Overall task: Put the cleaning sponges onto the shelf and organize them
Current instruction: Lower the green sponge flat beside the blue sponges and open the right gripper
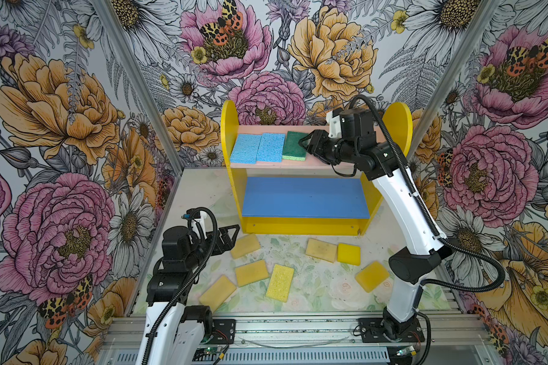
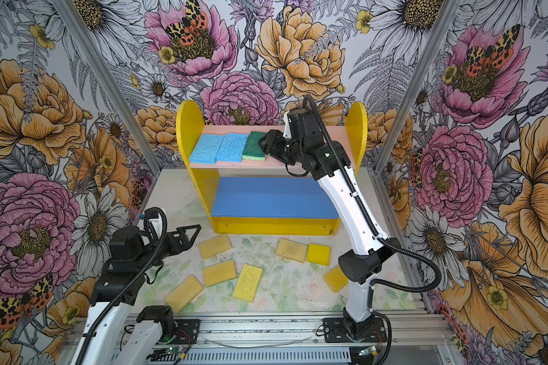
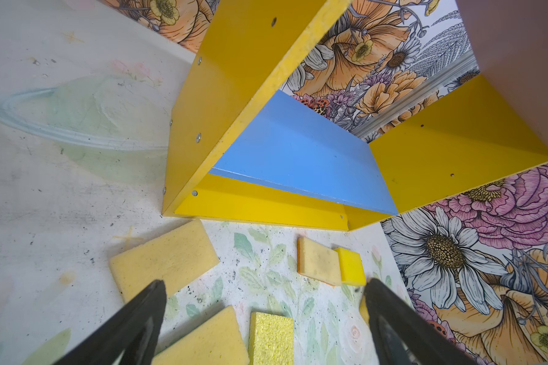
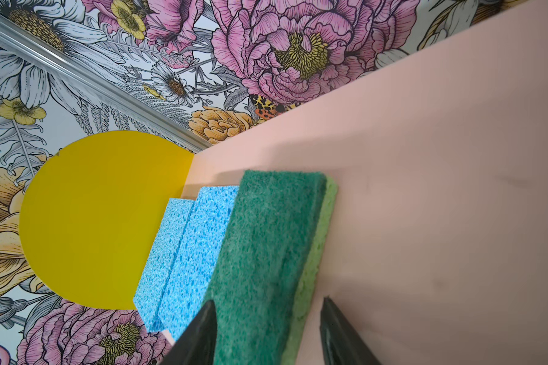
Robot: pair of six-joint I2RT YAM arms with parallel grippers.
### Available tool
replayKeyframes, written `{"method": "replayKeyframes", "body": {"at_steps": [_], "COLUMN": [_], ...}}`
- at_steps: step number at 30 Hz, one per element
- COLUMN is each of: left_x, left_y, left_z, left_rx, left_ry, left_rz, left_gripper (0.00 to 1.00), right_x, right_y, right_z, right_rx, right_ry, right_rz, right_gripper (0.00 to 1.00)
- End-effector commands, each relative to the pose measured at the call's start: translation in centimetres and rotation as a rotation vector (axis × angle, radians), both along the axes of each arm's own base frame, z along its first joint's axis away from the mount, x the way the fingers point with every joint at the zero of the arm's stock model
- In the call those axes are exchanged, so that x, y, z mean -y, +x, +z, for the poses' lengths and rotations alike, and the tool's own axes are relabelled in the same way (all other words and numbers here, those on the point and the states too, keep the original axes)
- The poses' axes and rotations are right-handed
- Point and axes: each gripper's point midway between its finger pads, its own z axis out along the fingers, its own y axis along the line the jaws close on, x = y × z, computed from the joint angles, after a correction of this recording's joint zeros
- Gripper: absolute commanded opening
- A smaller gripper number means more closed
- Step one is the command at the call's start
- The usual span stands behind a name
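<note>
The shelf (image 1: 298,165) (image 2: 356,126) stands at the back of the table. On its pink upper board (image 4: 424,189) two light blue sponges (image 1: 245,148) (image 1: 270,147) (image 4: 200,240) lie side by side. A dark green sponge (image 1: 293,146) (image 2: 253,145) (image 4: 266,246) lies flat beside them. My right gripper (image 1: 304,145) (image 4: 269,301) straddles the green sponge's near end, open, with a gap at one finger. Several tan-yellow sponges (image 1: 245,246), a porous pale yellow one (image 1: 279,282) (image 3: 271,338) and a small bright yellow one (image 1: 348,253) (image 3: 350,265) lie on the table. My left gripper (image 1: 231,235) (image 3: 265,282) hovers open above them, holding nothing.
The blue lower board (image 1: 304,197) (image 3: 298,158) holds nothing. Flowered walls close in the table on three sides. The right arm's elbow (image 1: 415,262) hangs over the table's right side, next to a yellow sponge (image 1: 371,275).
</note>
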Motion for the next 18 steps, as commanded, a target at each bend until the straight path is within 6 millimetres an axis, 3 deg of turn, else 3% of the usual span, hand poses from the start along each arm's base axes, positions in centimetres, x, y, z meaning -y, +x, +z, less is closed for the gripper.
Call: {"method": "replayKeyframes", "body": {"at_steps": [1,6,18], "left_x": [0.4,0.6,1.3], "left_y": [0.1,0.1,-0.3], "left_z": [0.2,0.1,0.3], "left_rx": [0.028,0.024,0.037], "left_ry": [0.007,0.006,0.013], "left_rz": [-0.024,-0.034,-0.055], "left_gripper": [0.99,0.99,0.99], "right_x": [2.0,2.2,-0.3], "right_y": [-1.3,-0.2,2.5], "right_z": [1.3,0.8,-1.4], "right_rx": [0.049,0.026,-0.027], "right_ry": [-0.051,-0.024,0.006], "right_rz": [-0.020,0.011,0.066], "right_gripper": [0.56,0.57,0.58]}}
